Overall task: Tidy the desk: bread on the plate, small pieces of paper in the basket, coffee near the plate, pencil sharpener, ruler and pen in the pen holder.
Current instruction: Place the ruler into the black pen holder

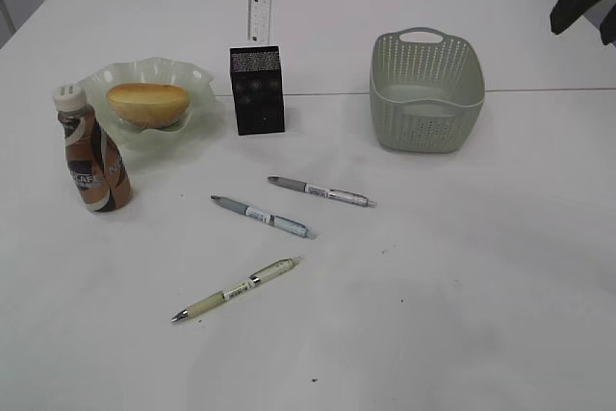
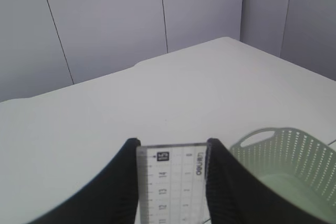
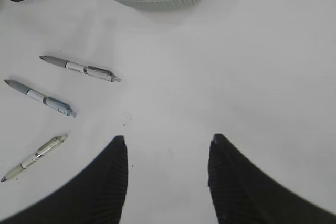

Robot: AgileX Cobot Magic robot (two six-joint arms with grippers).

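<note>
Exterior view: the ruler (image 1: 260,7) hangs upright directly above the pen holder (image 1: 257,89). Left wrist view: left gripper (image 2: 171,153) is clamped on the ruler's edges; a tilted descent could snag the holder's rim. Right wrist view: right gripper (image 3: 167,148) stands apart, empty, three pens (image 3: 80,68) ahead to its left.

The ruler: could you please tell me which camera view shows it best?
The left wrist view: the ruler fills the gap between the left claw fingers, its printed numbers readable. The exterior view shows only a pale strip hanging above the pen holder. The right wrist view does not show it.
</note>
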